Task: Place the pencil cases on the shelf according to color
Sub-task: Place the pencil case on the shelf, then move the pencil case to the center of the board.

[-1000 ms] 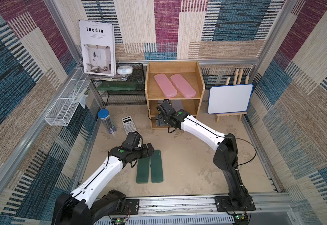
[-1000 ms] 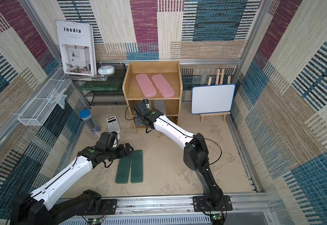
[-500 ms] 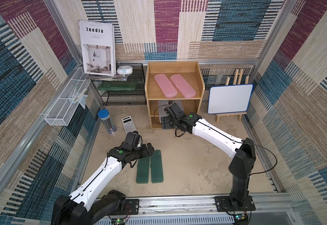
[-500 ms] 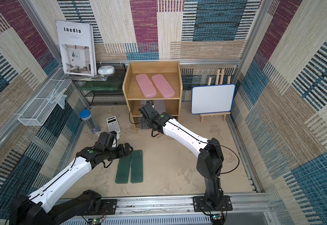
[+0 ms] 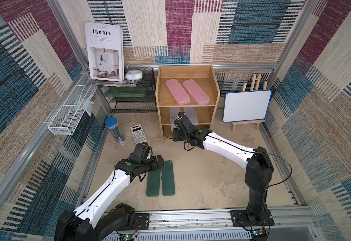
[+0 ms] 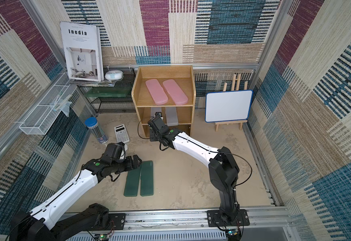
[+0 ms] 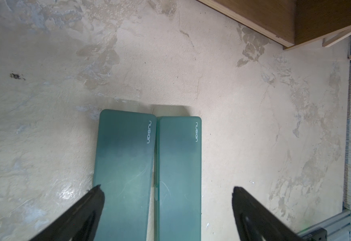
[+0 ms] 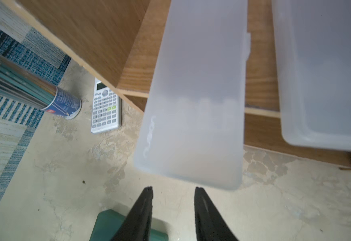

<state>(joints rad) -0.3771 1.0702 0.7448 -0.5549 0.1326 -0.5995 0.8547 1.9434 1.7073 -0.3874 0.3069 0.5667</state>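
Two pink cases [image 5: 186,91] on my shelf's [image 5: 216,98] top tier, two frosted cases [image 8: 193,100] mid-tier, two green cases [image 7: 149,173] on bench, my left jaws [image 7: 166,210] wide above them, empty, my right jaws [image 8: 173,205] part shut, empty, by the shelf.

There are six pencil cases: two pink ones [image 5: 177,91] [image 5: 196,92], two frosted ones [image 8: 193,100] [image 8: 325,73] and two dark green ones [image 5: 153,182] [image 5: 168,177]. There is one wooden shelf [image 5: 216,98], one calculator [image 5: 138,133], one whiteboard [image 5: 246,105], one pencil tube [image 5: 114,129], one white wire basket [image 5: 66,116], one black mesh rack [image 5: 132,104] and one magazine [image 5: 104,52].
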